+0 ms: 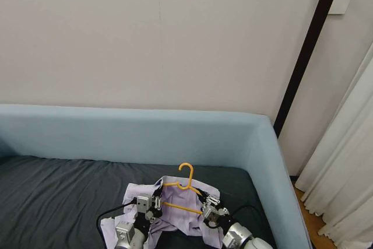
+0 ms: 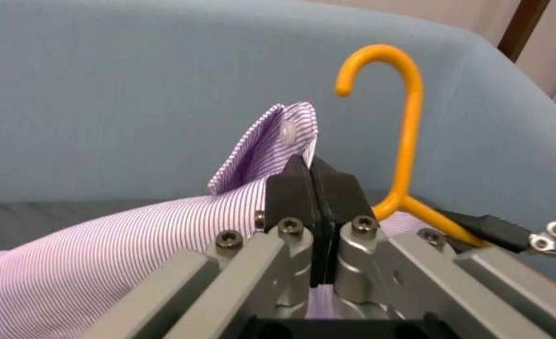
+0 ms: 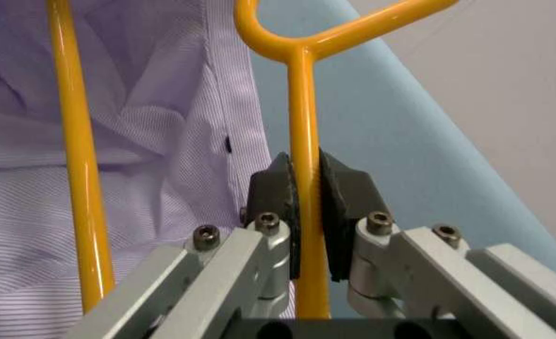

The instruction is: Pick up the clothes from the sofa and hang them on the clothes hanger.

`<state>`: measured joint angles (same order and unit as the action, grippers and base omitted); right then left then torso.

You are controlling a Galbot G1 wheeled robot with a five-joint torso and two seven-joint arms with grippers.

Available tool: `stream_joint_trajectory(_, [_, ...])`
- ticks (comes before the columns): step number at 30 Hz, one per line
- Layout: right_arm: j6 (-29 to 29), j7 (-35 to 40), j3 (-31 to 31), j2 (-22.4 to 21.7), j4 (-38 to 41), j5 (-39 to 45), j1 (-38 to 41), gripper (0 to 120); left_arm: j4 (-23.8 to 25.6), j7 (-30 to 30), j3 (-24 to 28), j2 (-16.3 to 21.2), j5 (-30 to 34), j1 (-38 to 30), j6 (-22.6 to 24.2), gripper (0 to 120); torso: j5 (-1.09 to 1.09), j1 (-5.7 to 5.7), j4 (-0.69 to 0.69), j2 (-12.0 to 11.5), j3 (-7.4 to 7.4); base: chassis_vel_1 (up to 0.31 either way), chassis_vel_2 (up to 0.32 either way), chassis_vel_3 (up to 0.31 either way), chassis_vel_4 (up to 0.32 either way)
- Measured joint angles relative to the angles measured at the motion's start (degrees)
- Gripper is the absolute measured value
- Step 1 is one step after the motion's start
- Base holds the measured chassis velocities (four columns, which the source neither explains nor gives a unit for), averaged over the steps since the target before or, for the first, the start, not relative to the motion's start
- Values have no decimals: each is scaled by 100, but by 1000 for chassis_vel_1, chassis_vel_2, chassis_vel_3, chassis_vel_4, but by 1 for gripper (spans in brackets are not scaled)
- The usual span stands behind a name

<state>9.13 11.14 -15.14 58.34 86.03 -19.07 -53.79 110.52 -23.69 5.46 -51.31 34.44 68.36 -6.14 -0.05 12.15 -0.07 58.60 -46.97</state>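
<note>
At the near edge of the head view, my left gripper [image 1: 150, 202] [image 2: 311, 176] is clamped on a purple-and-white pinstriped cotton shirt [image 1: 178, 217] [image 2: 117, 247] [image 3: 164, 141], its black pads pressed together on the fabric just below the buttoned collar band. Just beside it, my right gripper [image 1: 208, 207] [image 3: 303, 183] is clenched around one slanting arm of an orange plastic clothes hanger [image 1: 190, 178] [image 2: 412, 127] [image 3: 302, 106], with the rod pinched between the two dark pads. The hanger lies partly inside the shirt. Its arms and lower bar show bare between my two grippers, and the hook stands clear above the collar. The rest of the shirt spills in folds onto the dark grey seat cushion [image 1: 52, 190] of the pale blue upholstered sofa [image 1: 116, 138] [image 2: 117, 85] [image 3: 391, 127], whose backrest and right armrest rise just behind the hanger. Beyond the sofa are a plain cream wall [image 1: 175, 39], a dark upright post [image 1: 306, 51] and white pleated curtains [image 1: 349, 173] at far right.
</note>
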Motion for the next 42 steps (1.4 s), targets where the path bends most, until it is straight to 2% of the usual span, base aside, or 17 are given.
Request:
stream_joint_trajectory(10, [-61,86,-179,215,-287,-122,318,6,92,-1,244,101,-59,-112,53,0,0,0,0,0,1,0,0,0,0])
stream_joint_trajectory(22, [-173,106,-226,202,-119,-410,339,6,216,57,374,111,-352,-108,76,0,0,0,-2,0,1,0,0,0,0])
stream_joint_trajectory(28, [-166,144,-122,235,-74,-973,320,6,233,115,398,104,-622,158,68,0,0,0,0,0,1,0,0,0,0])
stream_joint_trajectory(39, [-303,263,-83,108,36,-440,271,6,247,136,78,134,-873,677,84,0,0,0,0,0,1,0,0,0,0])
stream_joint_trajectory(42, [-288,267,-67,75,89,-392,253,6,250,121,3,106,-1010,818,154,11,0,0,0,0,1,0,0,0,0])
